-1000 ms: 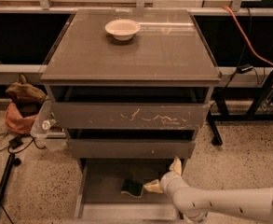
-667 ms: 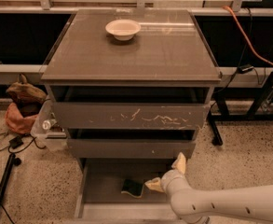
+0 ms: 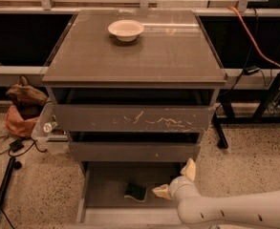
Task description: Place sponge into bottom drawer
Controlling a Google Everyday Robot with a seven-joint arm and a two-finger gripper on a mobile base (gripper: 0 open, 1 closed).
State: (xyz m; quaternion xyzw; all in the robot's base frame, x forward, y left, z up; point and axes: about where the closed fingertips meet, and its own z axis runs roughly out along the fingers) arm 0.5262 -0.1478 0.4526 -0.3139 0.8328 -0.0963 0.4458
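The sponge [image 3: 135, 192], dark green on top with a pale yellow edge, lies on the floor of the open bottom drawer [image 3: 106, 185], the lowest of three in the grey-brown cabinet. My gripper [image 3: 177, 180] is at the drawer's right side, to the right of the sponge and apart from it. Its two cream fingers [image 3: 189, 169] are spread wide and hold nothing. The white arm runs off to the lower right.
A white bowl [image 3: 125, 30] sits on the cabinet top [image 3: 144, 56]. The scratched-front drawer [image 3: 134, 119] and the plain middle drawer [image 3: 132, 151] are above the gripper. A brown bag [image 3: 22, 109] and cables lie on the floor to the left; a black stand [image 3: 268, 99] is to the right.
The gripper has drawn slightly up and to the right, away from the sponge, which stays on the drawer floor.
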